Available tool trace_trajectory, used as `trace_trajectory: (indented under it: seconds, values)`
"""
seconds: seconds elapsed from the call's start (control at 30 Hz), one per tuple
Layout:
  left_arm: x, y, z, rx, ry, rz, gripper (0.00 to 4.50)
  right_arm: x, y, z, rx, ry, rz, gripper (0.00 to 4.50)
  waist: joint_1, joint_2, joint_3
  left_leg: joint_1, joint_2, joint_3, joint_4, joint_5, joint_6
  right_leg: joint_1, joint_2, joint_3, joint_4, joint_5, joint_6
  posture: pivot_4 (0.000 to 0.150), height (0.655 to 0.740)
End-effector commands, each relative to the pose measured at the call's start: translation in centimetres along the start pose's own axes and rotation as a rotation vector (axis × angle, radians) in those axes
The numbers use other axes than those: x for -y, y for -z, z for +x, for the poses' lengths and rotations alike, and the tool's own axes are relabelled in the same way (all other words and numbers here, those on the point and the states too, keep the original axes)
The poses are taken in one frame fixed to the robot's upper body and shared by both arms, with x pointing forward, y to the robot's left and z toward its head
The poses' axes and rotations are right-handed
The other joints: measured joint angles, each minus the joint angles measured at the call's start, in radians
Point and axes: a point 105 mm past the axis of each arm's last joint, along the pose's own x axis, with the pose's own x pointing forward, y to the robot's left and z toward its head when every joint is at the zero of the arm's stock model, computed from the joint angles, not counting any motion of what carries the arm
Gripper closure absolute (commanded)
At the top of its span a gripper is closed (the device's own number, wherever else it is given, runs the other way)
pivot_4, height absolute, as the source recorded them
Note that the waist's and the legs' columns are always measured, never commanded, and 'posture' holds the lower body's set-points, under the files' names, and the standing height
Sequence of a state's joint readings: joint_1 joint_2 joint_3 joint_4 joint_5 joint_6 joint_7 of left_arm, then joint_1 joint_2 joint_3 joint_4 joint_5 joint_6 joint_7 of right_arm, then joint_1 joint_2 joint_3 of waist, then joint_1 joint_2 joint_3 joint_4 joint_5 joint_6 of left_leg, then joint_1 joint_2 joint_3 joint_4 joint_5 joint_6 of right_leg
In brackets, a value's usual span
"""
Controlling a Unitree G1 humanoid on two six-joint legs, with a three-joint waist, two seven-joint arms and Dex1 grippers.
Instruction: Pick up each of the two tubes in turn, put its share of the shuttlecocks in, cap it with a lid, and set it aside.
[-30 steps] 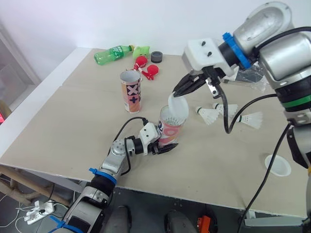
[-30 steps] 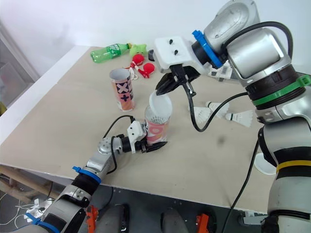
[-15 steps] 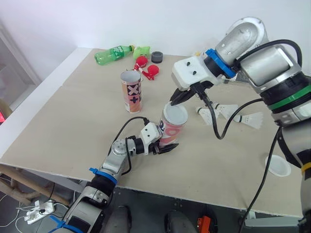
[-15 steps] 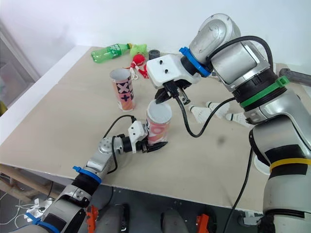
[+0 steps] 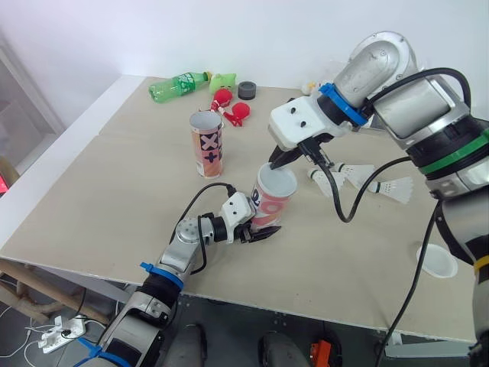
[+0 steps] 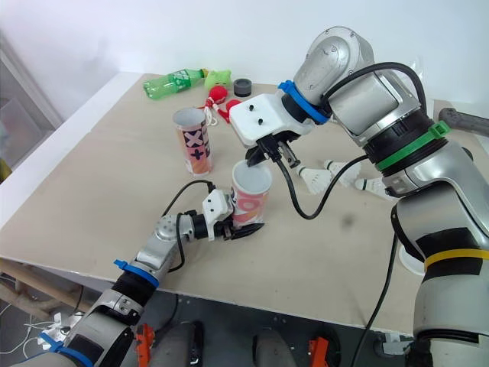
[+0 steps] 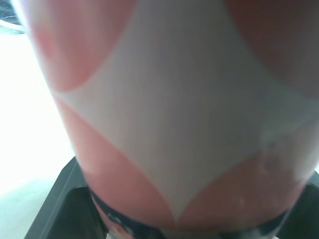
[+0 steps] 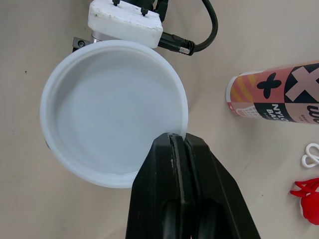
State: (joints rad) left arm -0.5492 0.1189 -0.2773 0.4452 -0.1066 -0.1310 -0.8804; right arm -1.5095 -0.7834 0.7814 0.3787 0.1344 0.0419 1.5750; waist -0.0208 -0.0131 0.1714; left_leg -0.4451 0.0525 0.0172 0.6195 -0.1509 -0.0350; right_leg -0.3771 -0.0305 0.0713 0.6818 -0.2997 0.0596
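tube point(image 5: 267, 208) mouth hidden under lid point(image 8: 114, 114), rim in right claw point(image 8: 178, 143)

Atop the pink tube point(image 6: 246, 205), a white lid point(image 6: 252, 176) (right hand point(image 6: 254, 160) at rim, left hand point(image 6: 243, 228) round base)

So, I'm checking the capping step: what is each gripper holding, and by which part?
The right gripper pinches the white lid by its rim, over the pink tube; the left gripper clamps that tube near its base.
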Motion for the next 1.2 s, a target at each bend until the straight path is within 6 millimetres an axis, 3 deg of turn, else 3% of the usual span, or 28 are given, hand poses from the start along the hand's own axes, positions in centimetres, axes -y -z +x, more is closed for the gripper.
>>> trace_trajectory:
  seconds: [0.03, 0.47, 0.5, 0.57, 0.6, 0.67, 0.7, 0.77, 0.87, 0.9, 0.97, 1.1, 1.2]
  values:
    - [0.5, 1.2, -0.2, -0.057, 0.023, -0.004, 1.49, -0.6, 0.5, -0.3, -0.045, -0.041, -0.011, 4.38, 0.0, 0.0, 0.0, 0.0, 0.0, 0.0, 0.0, 0.0, 0.0, 0.0, 0.0, 0.0, 0.0, 0.0, 0.0, 0.15, 0.74]
    - [0.6, 1.1, -0.1, -0.052, 0.022, -0.007, 1.49, -0.9, 0.7, 0.5, -0.087, -0.056, -0.071, 4.38, 0.0, 0.0, 0.0, 0.001, 0.0, 0.0, 0.0, 0.0, 0.0, 0.001, 0.0, 0.0, 0.0, 0.0, 0.0, 0.15, 0.74]
    - [0.6, 1.1, -0.1, -0.052, 0.022, -0.008, 1.49, -0.8, 0.7, 0.5, -0.084, -0.055, -0.07, 3.78, 0.0, 0.0, 0.0, 0.002, 0.0, 0.0, 0.0, 0.0, 0.0, 0.002, 0.0, 0.0, 0.0, 0.0, 0.0, 0.15, 0.74]
    - [0.6, 1.1, -0.1, -0.052, 0.022, -0.008, 1.49, -0.7, 0.4, 0.5, -0.075, -0.048, -0.071, 3.47, 0.0, 0.0, 0.0, 0.002, 0.0, 0.0, 0.0, 0.0, 0.0, 0.002, 0.0, 0.0, 0.0, 0.0, 0.0, 0.15, 0.74]
    - [0.6, 1.1, -0.1, -0.051, 0.022, -0.009, 1.49, -0.6, 0.3, 0.4, -0.072, -0.044, -0.072, 2.94, 0.0, 0.0, 0.0, 0.002, 0.0, 0.0, 0.0, 0.0, 0.0, 0.002, 0.0, 0.0, 0.0, 0.0, 0.0, 0.15, 0.74]
    - [0.6, 1.1, -0.1, -0.05, 0.021, -0.009, 1.49, -0.4, 0.1, 0.3, -0.068, -0.034, -0.074, 2.65, 0.0, 0.0, 0.0, 0.003, 0.0, 0.0, 0.0, 0.0, 0.0, 0.002, 0.0, 0.0, 0.0, 0.0, 0.0, 0.15, 0.74]
    - [0.6, 1.1, -0.1, -0.05, 0.021, -0.009, 1.49, -0.4, 0.1, 0.2, -0.067, -0.031, -0.073, 2.06, 0.0, 0.0, 0.0, 0.003, 0.0, 0.0, 0.0, 0.0, 0.0, 0.002, 0.0, 0.0, 0.0, 0.0, 0.0, 0.15, 0.74]
    - [0.6, 1.0, 0.0, -0.049, 0.021, -0.009, 1.49, -0.2, -0.1, 0.1, -0.06, -0.02, -0.072, 1.54, 0.0, 0.0, 0.0, 0.003, 0.0, 0.0, 0.0, 0.0, 0.0, 0.002, 0.0, 0.0, 0.0, 0.0, 0.0, 0.15, 0.74]
    - [0.6, 1.0, 0.0, -0.048, 0.022, -0.009, 1.49, 0.2, -0.5, -0.4, -0.047, 0.004, -0.071, 0.16, 0.0, 0.0, 0.0, 0.003, 0.0, 0.0, 0.0, 0.0, 0.0, 0.002, 0.0, 0.0, 0.0, 0.0, 0.0, 0.15, 0.74]
    - [0.6, 1.0, 0.0, -0.048, 0.023, -0.009, 1.49, 0.2, -0.7, -0.6, -0.043, 0.01, -0.071, 0.06, 0.0, 0.0, 0.0, 0.003, 0.0, 0.0, 0.0, 0.0, 0.0, 0.003, 0.0, 0.0, 0.0, 0.0, 0.0, 0.15, 0.74]
    - [0.6, 1.0, -0.1, -0.049, 0.023, -0.009, 1.49, 0.6, -1.1, -1.1, -0.032, 0.032, -0.07, 0.06, 0.0, 0.0, 0.0, 0.003, 0.0, 0.0, 0.0, 0.0, 0.0, 0.002, 0.0, 0.0, 0.0, 0.0, 0.0, 0.15, 0.74]
    - [0.7, 1.0, -0.1, -0.049, 0.025, -0.01, 1.49, 0.9, -1.9, -2.1, -0.002, 0.062, -0.066, 1.82, 0.0, 0.0, 0.0, 0.003, 0.0, 0.0, 0.0, 0.0, 0.0, 0.002, 0.0, 0.0, 0.0, 0.0, 0.0, 0.15, 0.74]
    - [0.6, 1.0, -0.1, -0.049, 0.026, -0.009, 1.49, 0.8, -2.7, -2.5, 0.043, 0.066, -0.059, 3.38, 0.0, 0.0, 0.0, 0.002, 0.0, 0.0, 0.0, 0.0, 0.0, 0.002, 0.0, 0.0, 0.0, 0.0, 0.0, 0.15, 0.74]
